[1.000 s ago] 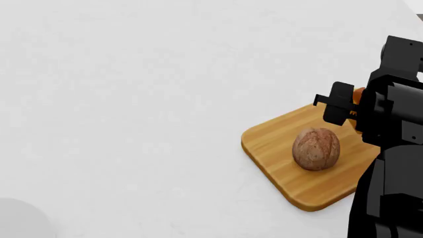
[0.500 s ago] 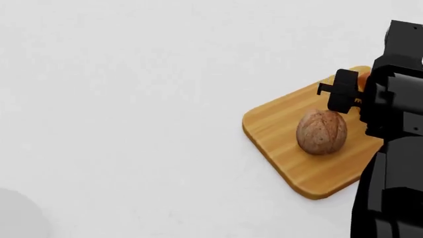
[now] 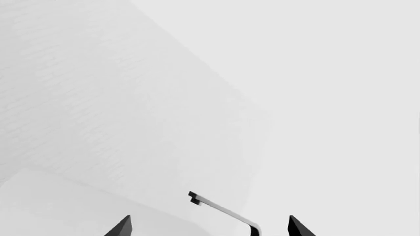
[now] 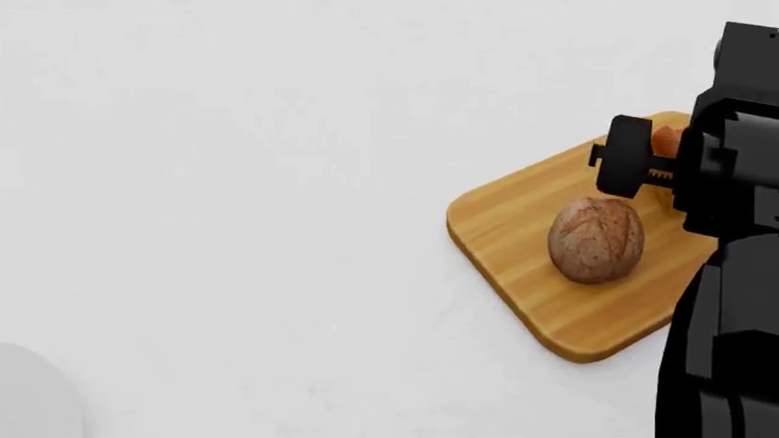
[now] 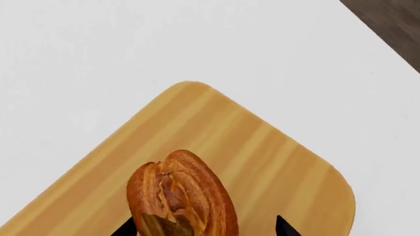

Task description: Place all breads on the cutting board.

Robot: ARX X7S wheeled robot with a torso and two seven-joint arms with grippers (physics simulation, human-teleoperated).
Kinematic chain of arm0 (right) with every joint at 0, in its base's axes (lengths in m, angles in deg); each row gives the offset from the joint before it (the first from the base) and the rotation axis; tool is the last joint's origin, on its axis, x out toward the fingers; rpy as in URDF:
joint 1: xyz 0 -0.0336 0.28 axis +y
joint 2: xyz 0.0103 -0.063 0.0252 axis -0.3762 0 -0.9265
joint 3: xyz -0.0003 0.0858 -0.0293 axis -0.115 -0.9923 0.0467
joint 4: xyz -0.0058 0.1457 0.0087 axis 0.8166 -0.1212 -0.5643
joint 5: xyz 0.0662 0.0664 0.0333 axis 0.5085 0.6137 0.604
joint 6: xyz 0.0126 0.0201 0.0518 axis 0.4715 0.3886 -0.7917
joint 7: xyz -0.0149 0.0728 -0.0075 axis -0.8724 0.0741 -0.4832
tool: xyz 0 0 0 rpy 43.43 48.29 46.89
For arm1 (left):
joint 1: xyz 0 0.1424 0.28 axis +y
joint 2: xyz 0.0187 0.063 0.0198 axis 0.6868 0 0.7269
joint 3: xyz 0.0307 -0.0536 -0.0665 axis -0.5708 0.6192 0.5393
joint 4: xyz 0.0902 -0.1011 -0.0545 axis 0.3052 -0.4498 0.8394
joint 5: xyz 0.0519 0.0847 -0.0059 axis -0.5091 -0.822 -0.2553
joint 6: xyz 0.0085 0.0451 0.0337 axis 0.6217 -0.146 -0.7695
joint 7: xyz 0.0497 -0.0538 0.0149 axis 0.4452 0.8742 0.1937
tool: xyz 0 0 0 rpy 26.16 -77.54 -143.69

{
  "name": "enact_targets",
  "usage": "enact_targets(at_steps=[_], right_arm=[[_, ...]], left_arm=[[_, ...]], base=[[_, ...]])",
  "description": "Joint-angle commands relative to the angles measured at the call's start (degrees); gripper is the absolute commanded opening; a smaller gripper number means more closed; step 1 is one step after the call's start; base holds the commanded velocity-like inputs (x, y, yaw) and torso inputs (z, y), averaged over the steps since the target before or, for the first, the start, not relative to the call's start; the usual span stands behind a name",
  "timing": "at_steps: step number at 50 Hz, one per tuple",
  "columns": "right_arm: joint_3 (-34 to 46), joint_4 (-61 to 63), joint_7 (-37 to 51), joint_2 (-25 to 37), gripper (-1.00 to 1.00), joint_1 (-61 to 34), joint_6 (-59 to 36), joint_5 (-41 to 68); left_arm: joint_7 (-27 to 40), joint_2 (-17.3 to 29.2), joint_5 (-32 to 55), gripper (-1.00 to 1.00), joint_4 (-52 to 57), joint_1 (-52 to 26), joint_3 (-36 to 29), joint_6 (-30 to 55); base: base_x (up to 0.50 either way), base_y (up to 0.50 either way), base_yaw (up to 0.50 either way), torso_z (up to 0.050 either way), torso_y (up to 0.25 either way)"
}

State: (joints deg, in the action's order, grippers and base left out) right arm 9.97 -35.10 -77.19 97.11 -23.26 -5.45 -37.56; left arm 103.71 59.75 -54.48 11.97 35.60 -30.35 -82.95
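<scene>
- Right jaws stand apart: in the right wrist view the right gripper (image 5: 204, 229) shows two dark fingertips at the bottom edge, one on each side of the orange-brown bread (image 5: 182, 195). Whether they press on that bread cannot be told, since the contact lies below the frame.
- Left jaws are spread wide with nothing between them; the left gripper (image 3: 208, 227) shows only two black tips at the bottom of the left wrist view, over a pale surface with a thin bent black-and-silver part between them.
- In the head view the cutting board (image 4: 512, 224) lies at the right, turned cornerwise on the white table (image 4: 244, 182).
- On the board's middle rests the brown crusty roll (image 4: 596, 239).
- Beyond it, near the board's far corner, a sliver of the orange-brown bread peeks out beside the black right arm (image 4: 731, 228), which hides the rest.
- At the lower left corner of the head view sits a pale rounded object (image 4: 36, 397), cut off by the frame.
</scene>
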Motion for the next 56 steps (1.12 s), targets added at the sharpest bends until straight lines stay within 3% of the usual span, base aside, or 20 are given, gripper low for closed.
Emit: enact_targets(at_steps=[1, 17, 27, 29, 31, 35, 36, 37, 38, 39, 44, 56], right_arm=[[1.0, -0.2, -1.7, 1.0, 1.00, -4.5, -1.2, -0.8], [9.5, 0.6, -9.2, 3.3, 1.00, -23.1, -3.9, -4.3], [10.5, 61.4, -17.1, 10.6, 1.00, -6.6, -40.1, -3.7], [10.1, 67.2, -25.8, 10.1, 1.00, -3.2, -40.9, -12.7], [8.6, 72.5, -43.0, 2.8, 1.00, 2.1, -40.9, -29.9], [7.1, 84.9, -77.4, -0.1, 1.00, 12.3, -39.8, -64.2], [4.5, 86.9, -86.0, -2.2, 1.00, 14.5, -36.7, -72.8], [-4.0, 91.0, -94.6, -10.8, 1.00, 16.2, -28.1, -81.4], [-11.0, 92.1, -96.6, -14.2, 1.00, 16.5, -19.5, -90.0], [-9.7, 95.0, -96.6, -14.2, 1.00, 19.0, -19.4, -98.6], [-0.2, 104.1, -96.6, -14.2, 1.00, 27.0, -24.4, -97.1], [15.2, 110.3, -96.6, -14.2, 1.00, 32.7, -33.7, -96.4]], left_arm=[[0.0, 0.1, -0.3, 1.00, -0.2, 0.0, -0.2, -0.3], [-0.3, 0.1, -0.2, 1.00, -0.2, 0.4, -0.2, -1.4], [-0.3, 0.3, -0.4, 1.00, -0.1, 0.3, -0.6, -1.5], [-0.4, 0.4, -0.4, 1.00, -0.2, 0.2, -0.7, -1.5], [-0.5, 0.4, -0.3, 1.00, -0.2, 0.2, -0.7, -1.8], [-0.4, 0.3, -0.4, 1.00, -0.4, 0.2, -0.8, -2.0], [-0.3, 0.4, -0.7, 1.00, -0.3, 0.2, -0.9, -1.7], [-0.4, 0.4, -0.8, 1.00, -0.3, 0.2, -1.0, -1.8], [-0.3, 0.5, -0.8, 1.00, -0.2, 0.1, -1.0, -1.6], [-0.3, 0.5, -0.8, 1.00, -0.3, 0.1, -1.0, -1.6], [-0.3, 0.5, -0.9, 1.00, -0.2, 0.2, -1.0, -1.6], [-0.4, 0.6, -0.6, 1.00, -0.4, 0.2, -1.0, -2.1]], base=[[0.00, 0.00, 0.00, 0.000, 0.000], [0.00, 0.00, 0.00, 0.000, 0.000], [0.00, 0.00, 0.00, 0.000, 0.000], [0.00, 0.00, 0.00, 0.000, 0.000], [0.00, 0.00, 0.00, 0.000, 0.000], [0.00, 0.00, 0.00, 0.000, 0.000], [0.00, 0.00, 0.00, 0.000, 0.000], [0.00, 0.00, 0.00, 0.000, 0.000], [0.00, 0.00, 0.00, 0.000, 0.000], [0.00, 0.00, 0.00, 0.000, 0.000], [0.00, 0.00, 0.00, 0.000, 0.000], [0.00, 0.00, 0.00, 0.000, 0.000]])
